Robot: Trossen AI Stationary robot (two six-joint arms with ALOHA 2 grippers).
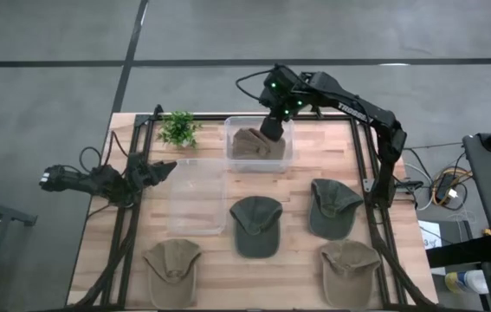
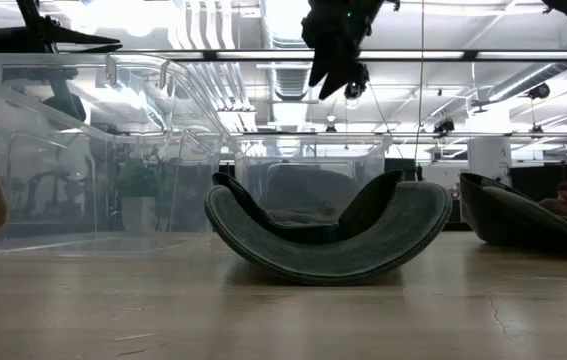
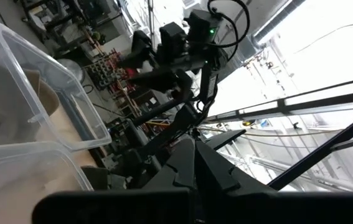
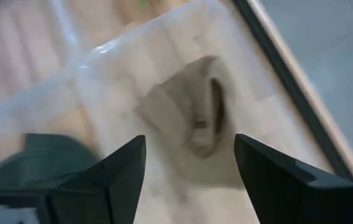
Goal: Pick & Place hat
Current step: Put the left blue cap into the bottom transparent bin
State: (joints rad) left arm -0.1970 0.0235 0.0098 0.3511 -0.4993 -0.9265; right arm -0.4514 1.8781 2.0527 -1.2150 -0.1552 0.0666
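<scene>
Above the clear bin (image 1: 258, 146), the right end effector (image 4: 188, 165) hangs spread apart over a tan hat (image 4: 188, 115) inside; the left end effector (image 1: 165, 169) waits pressed together beside it.

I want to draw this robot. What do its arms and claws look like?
Both are dark, jointed arms. The right arm has small green lights near its wrist and a looping black cable. The right gripper has two flat, wedge-shaped black fingers. The left gripper is dark too, with thin cables trailing behind.

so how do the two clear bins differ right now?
The far clear bin holds a tan cap, with the right gripper above it, jaws open. The near clear bin, sitting closer to the left arm, holds nothing. The near one also looks larger. Both are transparent plastic on the wooden table.
</scene>
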